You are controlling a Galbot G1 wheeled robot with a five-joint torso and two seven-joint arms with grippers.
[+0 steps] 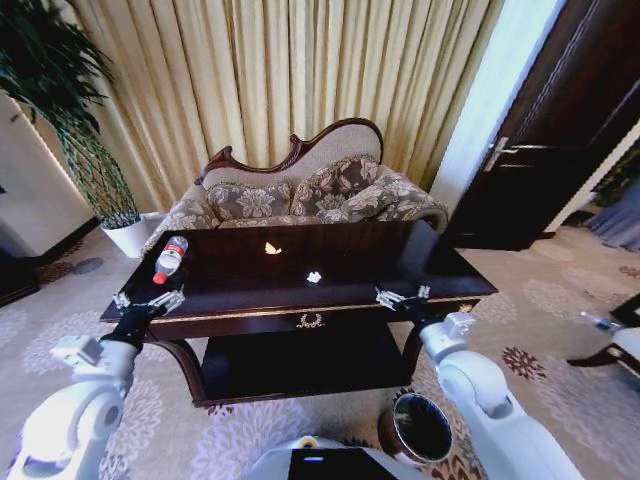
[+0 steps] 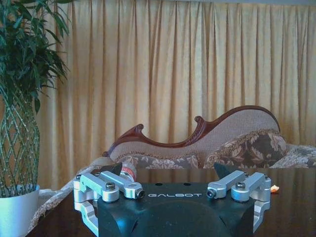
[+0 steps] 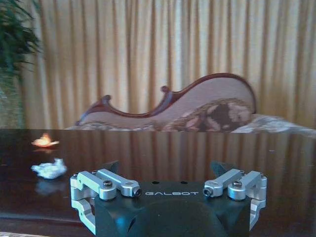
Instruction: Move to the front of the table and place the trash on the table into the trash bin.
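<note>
Robot stands at the front of the table, both arms raised to the near edge. The top is dark and glossy, mirroring the sofa and curtains; judged risk: reflections confuse the height estimate on descent, so the fingers strike the wood or stop short. Trash bin sits on the carpet low at the robot's right, beside the table leg; a scrap carried by the left arm would have to cross the body, and a loose pinch could drop it on the floor. A bottle lies on its side near the left gripper, jaws spread, empty; a sweep there could roll it. Right gripper is likewise spread and empty at the front edge. Trash: a white scrap mid-table, a yellow-orange scrap farther back. Both are tiny and light, likely to skid away from closing fingers.
</note>
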